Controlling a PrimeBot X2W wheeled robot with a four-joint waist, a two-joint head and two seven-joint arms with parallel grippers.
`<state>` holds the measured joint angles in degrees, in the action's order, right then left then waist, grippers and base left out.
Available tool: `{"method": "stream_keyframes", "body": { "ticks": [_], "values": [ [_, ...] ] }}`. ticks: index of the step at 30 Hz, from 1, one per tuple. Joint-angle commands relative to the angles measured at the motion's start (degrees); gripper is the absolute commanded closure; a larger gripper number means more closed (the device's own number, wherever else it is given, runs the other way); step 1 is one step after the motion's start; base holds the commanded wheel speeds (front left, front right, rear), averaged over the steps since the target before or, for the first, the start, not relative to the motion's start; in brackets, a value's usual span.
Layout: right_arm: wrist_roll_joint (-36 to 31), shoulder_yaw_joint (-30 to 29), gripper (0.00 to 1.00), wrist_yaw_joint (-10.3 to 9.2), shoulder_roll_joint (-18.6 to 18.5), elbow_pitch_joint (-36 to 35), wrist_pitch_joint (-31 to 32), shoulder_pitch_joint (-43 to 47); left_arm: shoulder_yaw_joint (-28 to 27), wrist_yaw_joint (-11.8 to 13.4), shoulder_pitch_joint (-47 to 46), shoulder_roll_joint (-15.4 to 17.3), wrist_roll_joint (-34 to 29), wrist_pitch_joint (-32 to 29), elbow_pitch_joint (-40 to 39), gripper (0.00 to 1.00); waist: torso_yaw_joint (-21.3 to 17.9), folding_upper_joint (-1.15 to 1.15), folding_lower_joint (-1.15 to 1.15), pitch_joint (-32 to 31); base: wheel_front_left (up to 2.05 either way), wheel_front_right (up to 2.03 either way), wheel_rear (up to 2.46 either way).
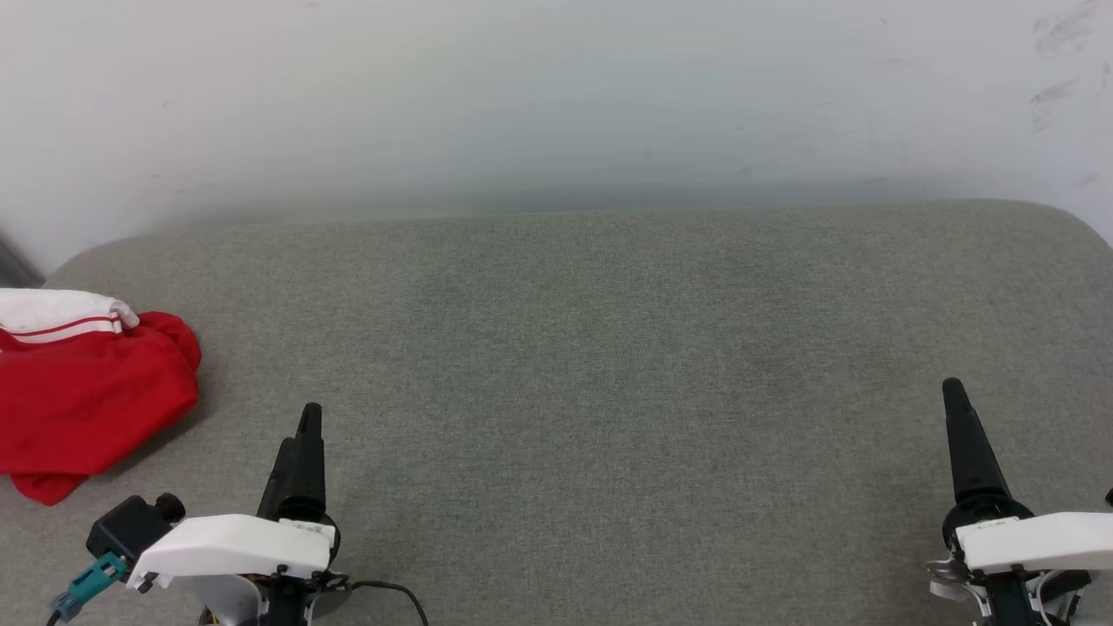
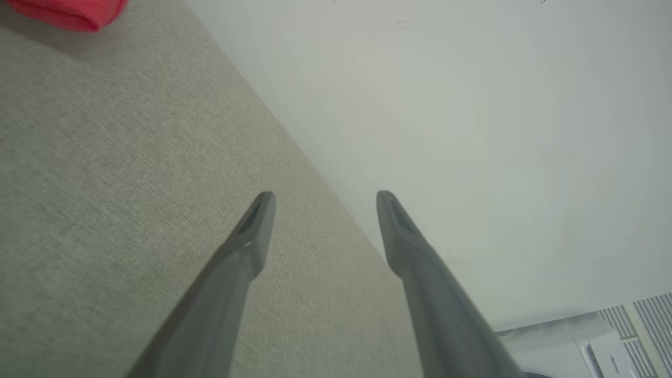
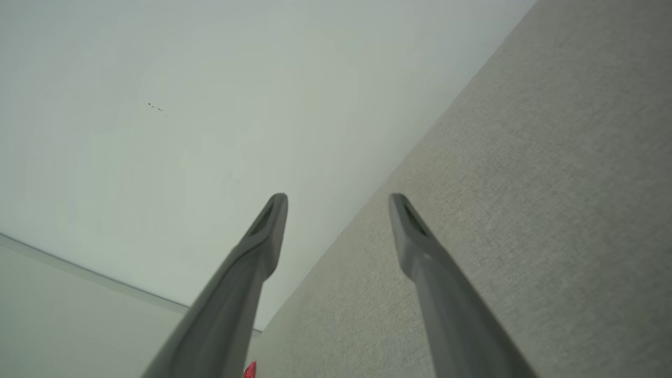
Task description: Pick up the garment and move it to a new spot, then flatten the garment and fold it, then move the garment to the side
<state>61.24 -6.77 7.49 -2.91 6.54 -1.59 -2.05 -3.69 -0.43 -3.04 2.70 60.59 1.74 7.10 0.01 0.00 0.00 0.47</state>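
Holding both my claws spread and empty, garment off to my left.
Red garment (image 1: 87,400), white sleeve with red stripes on top, lies bunched at the left end of the grey fabric counter (image 1: 609,348), partly cut off by the head view's edge. My left claw (image 2: 325,195) is near it, not touching, fingers apart, nothing between them. My right claw (image 3: 338,197) is well apart at the right end, fingers apart too, nothing held. White wall (image 1: 556,104) behind the counter.
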Motion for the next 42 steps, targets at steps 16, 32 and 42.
{"method": "stream_keyframes", "body": {
  "ticks": [16,32,42],
  "values": [
    [-18.6,2.1,0.0,0.0,0.0,-3.8,-3.6,1.5,4.3,3.7,0.7,0.5,-18.8,3.5,-2.3,0.0,0.1,0.0,0.0,0.1,0.0,0.0,0.0],
    [-33.4,2.2,0.0,0.0,0.0,-5.4,-6.9,3.0,8.7,7.3,1.6,1.9,-32.6,6.8,-3.4,0.0,0.1,0.0,0.0,0.2,0.0,0.0,0.0],
    [-38.6,2.8,0.0,0.0,0.0,-6.2,-8.3,3.6,10.2,7.8,2.1,2.2,-37.6,8.2,-3.9,0.0,0.1,0.0,0.0,0.2,0.0,0.0,0.0]
  ]
}}
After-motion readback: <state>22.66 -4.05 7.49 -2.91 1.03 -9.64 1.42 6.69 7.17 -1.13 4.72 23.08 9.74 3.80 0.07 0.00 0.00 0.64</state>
